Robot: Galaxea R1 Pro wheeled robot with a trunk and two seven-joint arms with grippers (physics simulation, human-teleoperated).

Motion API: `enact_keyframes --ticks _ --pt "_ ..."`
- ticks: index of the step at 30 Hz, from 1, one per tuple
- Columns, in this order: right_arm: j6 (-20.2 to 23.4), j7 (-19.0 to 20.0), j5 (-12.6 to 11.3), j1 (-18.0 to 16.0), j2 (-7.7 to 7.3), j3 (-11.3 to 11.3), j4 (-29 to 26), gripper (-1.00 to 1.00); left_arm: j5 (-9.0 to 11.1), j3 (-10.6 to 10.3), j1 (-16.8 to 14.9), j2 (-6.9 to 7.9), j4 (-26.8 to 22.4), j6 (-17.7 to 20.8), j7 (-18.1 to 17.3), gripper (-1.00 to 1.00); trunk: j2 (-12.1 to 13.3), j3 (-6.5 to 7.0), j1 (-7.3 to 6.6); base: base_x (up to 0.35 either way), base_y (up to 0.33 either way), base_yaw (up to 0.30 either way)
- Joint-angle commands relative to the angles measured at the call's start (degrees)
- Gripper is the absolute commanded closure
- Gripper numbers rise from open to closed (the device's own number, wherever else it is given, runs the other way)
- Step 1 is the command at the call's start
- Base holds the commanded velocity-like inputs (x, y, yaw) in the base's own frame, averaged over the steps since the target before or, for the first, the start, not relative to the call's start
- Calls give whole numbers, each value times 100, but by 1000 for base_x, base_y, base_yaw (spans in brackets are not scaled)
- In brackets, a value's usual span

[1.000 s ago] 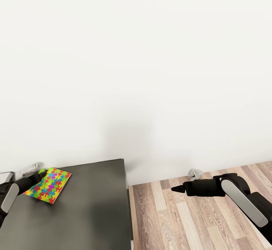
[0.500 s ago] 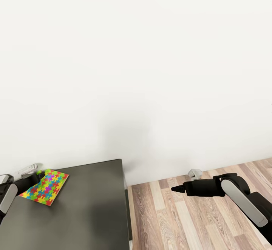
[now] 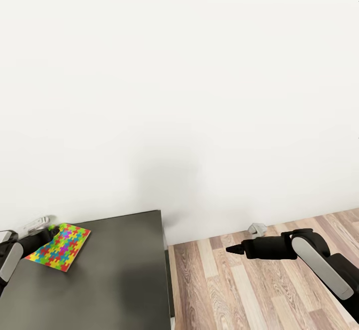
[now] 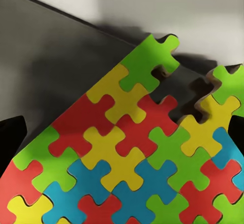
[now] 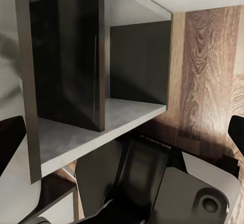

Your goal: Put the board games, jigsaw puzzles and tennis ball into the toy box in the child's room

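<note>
- Beside the white wall (image 3: 179, 71), a dark grey worktop (image 3: 114, 275) fills the lower left of my head view, with wood plank floor (image 3: 239, 285) to its right.
- One jigsaw puzzle (image 3: 58, 247), a thin square of yellow, green, blue and red interlocking pieces, sits over the worktop's far left corner, close to the wall and tilted, its near edge toward my left arm.
- My left end effector (image 3: 47, 234) is at that puzzle's near edge. In the left wrist view the puzzle (image 4: 127, 168) reaches right up to the camera between the two dark fingertips (image 4: 11, 137), so I judge the fingers are clamped on its edge, though the contact itself is hidden.
- A spot of yellow-green shows by the puzzle's far corner; I cannot tell whether it is the ball.
- My right end effector (image 3: 232, 249) hangs over the floor, well apart from the worktop's right edge, and carries nothing. Its tips look drawn together to a point in the head view, yet stand at opposite edges of the right wrist view, so I cannot tell how far open it is.
- That wrist view looks into an open cubby (image 5: 101, 97) in the worktop's side.
- I judge the step in hand is carrying this puzzle to the toy box.
- Next I need to turn toward the box, keep the thin square gripped and level, and release it above the opening.
</note>
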Motion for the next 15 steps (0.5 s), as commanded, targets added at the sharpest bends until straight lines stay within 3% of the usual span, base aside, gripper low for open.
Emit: enact_keyframes --ticks 1,15 --pt "11 58 61 -6 -5 6 -2 -100 81 13 1 -105 368 41 -41 -100 -7 -9 4 -5 0 -3" --pt "10 46 64 -5 22 12 -2 -100 79 13 2 -106 368 41 -41 -100 -7 -9 4 -98 -40 -1"
